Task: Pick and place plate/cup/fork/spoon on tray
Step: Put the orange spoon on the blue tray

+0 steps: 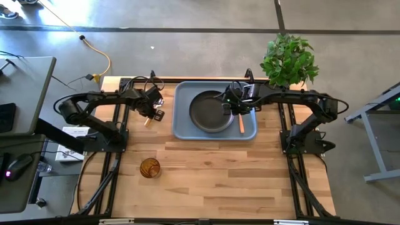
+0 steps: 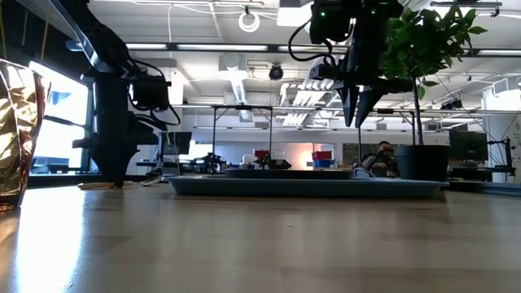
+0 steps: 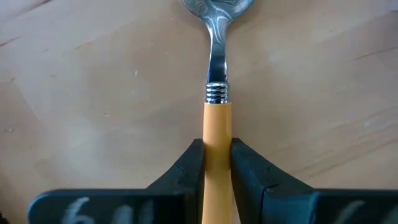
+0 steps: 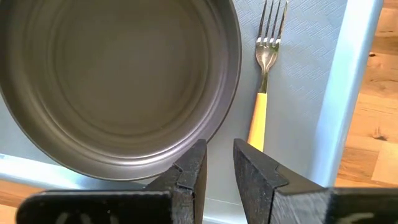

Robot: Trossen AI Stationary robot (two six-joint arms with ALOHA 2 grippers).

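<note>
The dark round plate (image 1: pixel 209 111) lies on the blue-grey tray (image 1: pixel 184 128), and the orange-handled fork (image 1: pixel 241 123) lies on the tray floor to the plate's right, also in the right wrist view (image 4: pixel 264 74). My right gripper (image 4: pixel 219 152) hangs above the plate's right rim, fingers pointing down, slightly open and empty. My left gripper (image 1: pixel 154 114) is left of the tray, shut on a spoon (image 3: pixel 217 74) that has a metal bowl and an orange handle. The amber cup (image 1: pixel 150 167) stands on the table near the front left. My left gripper pinches the spoon's orange handle (image 3: pixel 217 127) between its two fingers, a little behind the metal collar. The fingers come from above and the spoon runs straight out between them. The bowl end lies low over the wooden table; whether it rests on the table I cannot tell.
A potted plant (image 1: pixel 289 59) stands at the table's far right corner. The cup looms at the left edge of the low view (image 2: pixel 16 130). Bare wood lies in front of the tray (image 1: pixel 237 175). A desk with a mouse (image 1: pixel 19 165) stands left of the table.
</note>
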